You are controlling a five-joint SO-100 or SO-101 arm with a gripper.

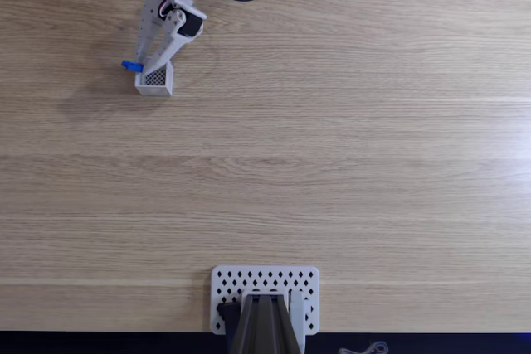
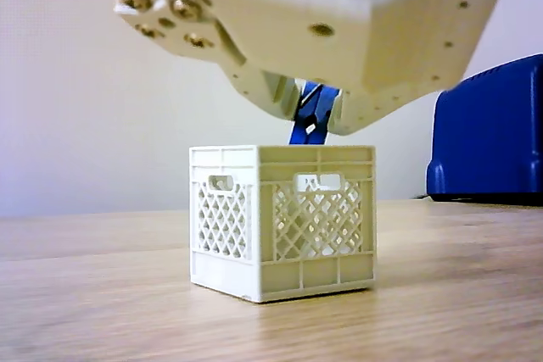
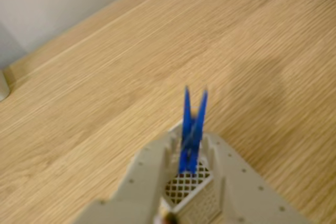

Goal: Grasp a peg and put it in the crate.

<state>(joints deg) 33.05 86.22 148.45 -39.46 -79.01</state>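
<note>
Peg (image 3: 191, 129) clamped in pincer (image 3: 190, 169) above crate (image 2: 284, 226).

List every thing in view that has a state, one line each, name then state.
peg: held in the gripper, tilted, its lower end just inside the crate's open top.
gripper: shut on the peg, right above the crate.
crate: upright on the table, open-topped; the wrist view shows its grid bottom bare.
perforated plate: flat at the table's near edge in the fixed view, carrying a dark mount.
</note>
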